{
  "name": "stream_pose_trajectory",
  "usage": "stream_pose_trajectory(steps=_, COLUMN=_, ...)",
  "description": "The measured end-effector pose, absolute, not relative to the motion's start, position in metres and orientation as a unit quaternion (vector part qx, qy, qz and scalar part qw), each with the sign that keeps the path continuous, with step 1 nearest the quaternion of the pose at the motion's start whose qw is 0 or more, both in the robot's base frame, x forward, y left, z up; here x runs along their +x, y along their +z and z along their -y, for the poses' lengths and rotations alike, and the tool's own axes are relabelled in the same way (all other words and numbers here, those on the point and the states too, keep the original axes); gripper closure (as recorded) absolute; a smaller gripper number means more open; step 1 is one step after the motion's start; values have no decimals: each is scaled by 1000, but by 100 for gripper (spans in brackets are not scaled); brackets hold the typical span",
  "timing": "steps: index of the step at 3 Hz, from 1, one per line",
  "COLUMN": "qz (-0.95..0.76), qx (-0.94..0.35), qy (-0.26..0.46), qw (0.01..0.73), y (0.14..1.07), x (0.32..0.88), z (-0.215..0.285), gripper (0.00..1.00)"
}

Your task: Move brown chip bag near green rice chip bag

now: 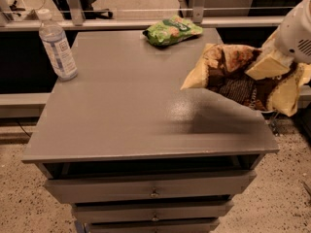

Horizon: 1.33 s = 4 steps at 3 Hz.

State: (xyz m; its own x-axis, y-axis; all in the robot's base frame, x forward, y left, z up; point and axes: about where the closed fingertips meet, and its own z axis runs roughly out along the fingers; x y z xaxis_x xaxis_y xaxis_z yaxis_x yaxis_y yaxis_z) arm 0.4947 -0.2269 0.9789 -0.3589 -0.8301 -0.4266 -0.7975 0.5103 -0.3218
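At right, the gripper (266,67) pinched the brown chip bag (232,81) clear of the cabinet top (121,106). It needed carrying high toward the green rice chip bag (171,30), top centre, landing beside, not on.

the white arm (297,32) reaches in from beyond the right side of the table (121,110), its rounded wrist housing sloping down and to the left. the gripper (262,68) hangs above the table's right edge, clear of its top. its pale fingers (266,64) are clamped on the middle of the brown chip bag (228,76), holding it aloft.
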Motion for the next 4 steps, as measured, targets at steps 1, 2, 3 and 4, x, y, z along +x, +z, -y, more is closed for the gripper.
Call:
stream_pose_trajectory(steps=1, qz=-823, qx=-478, qy=-43, qw=303, y=974, x=550, z=232, gripper=100)
stream_pose_trajectory(steps=2, qz=-822, qx=-464, qy=-55, qw=327, y=967, x=623, z=232, gripper=100)
stream_pose_trajectory(steps=3, qz=-824, qx=-452, qy=-69, qw=335, y=954, x=689, z=234, gripper=100)
stream_pose_trajectory(steps=4, qz=-832, qx=-435, qy=-78, qw=336, y=938, x=739, z=238, gripper=100)
